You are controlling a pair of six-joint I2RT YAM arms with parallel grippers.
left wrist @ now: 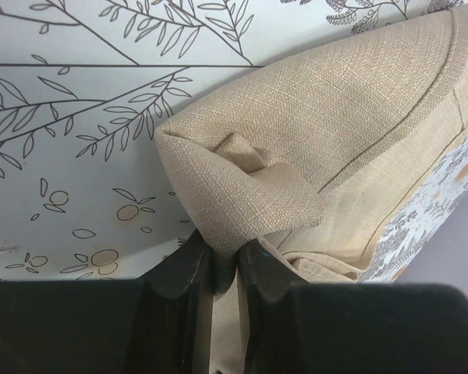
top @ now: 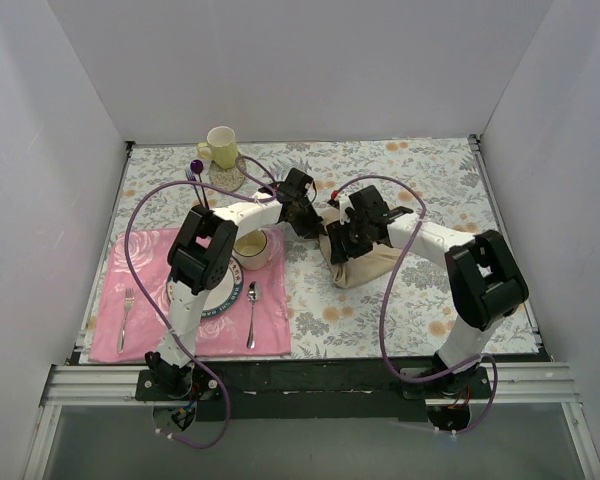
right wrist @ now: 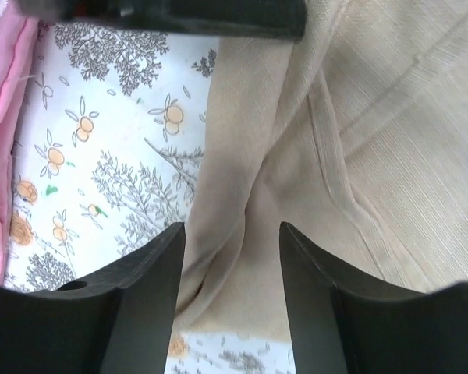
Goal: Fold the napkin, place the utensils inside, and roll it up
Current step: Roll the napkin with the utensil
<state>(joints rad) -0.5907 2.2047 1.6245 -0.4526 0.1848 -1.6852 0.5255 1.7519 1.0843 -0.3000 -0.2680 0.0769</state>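
Left gripper (left wrist: pixel 225 261) is nearly closed, pinching a folded corner of the napkin (left wrist: pixel 335 132); right gripper (right wrist: pixel 232 257) stands wide, straddling a crease in the cloth without clamping it; napkin lies bunched right of centre on the tablecloth (top: pixel 420 310), between both grippers, one hemmed edge showing; bare tablecloth opens to its right and near side; placemat (top: pixel 275 330) edge runs close on the left, bearing the plate (top: pixel 232 292); spoon (top: pixel 252 312) lies just beside the plate, well apart from the napkin; white walls (top: pixel 300 70) close three sides.
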